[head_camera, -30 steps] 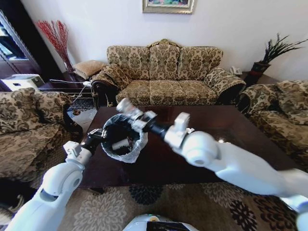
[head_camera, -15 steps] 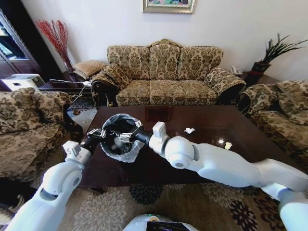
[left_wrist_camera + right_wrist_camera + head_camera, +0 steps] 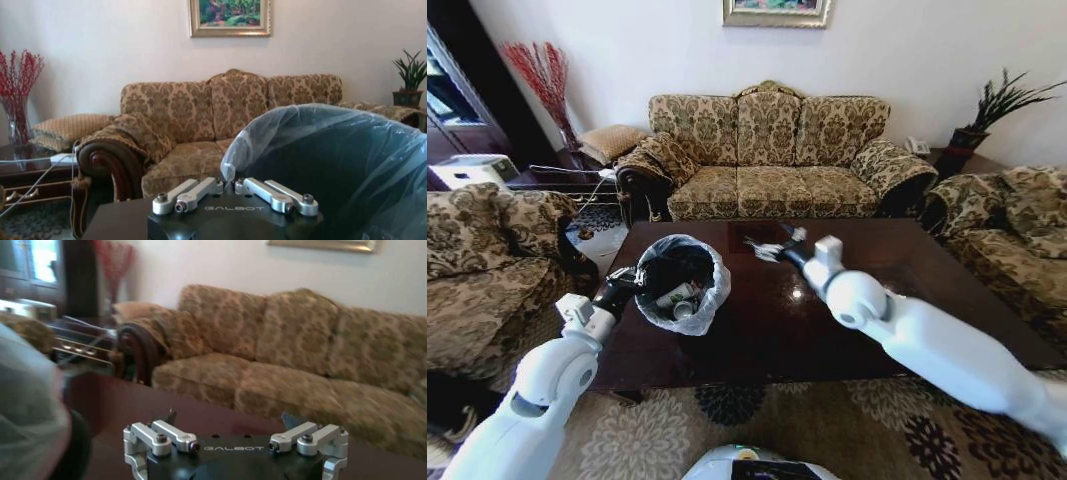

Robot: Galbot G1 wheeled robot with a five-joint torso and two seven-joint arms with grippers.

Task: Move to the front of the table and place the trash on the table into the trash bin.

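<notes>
the right tool (image 3: 765, 246) hangs over the far middle of the surface (image 3: 927, 270), fingers spread wide and empty. the left tool (image 3: 630, 283) pinches the rim of the one trash bin (image 3: 683, 284) at the surface's left edge. inside lie several pieces of trash (image 3: 677, 298).

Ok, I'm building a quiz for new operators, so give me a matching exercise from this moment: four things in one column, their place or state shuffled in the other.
Things:
1. trash bin
2. right gripper
3. left gripper
4. trash

Place or state:
A. open, over the middle of the table, apart from the bin
B. clamped on the bin's rim, on the robot's left side of it
C. lying inside the bag-lined bin
D. over the table's left part, whitish bag folded over its rim

Pairs: 1-D, 2-A, 3-B, 4-C
</notes>
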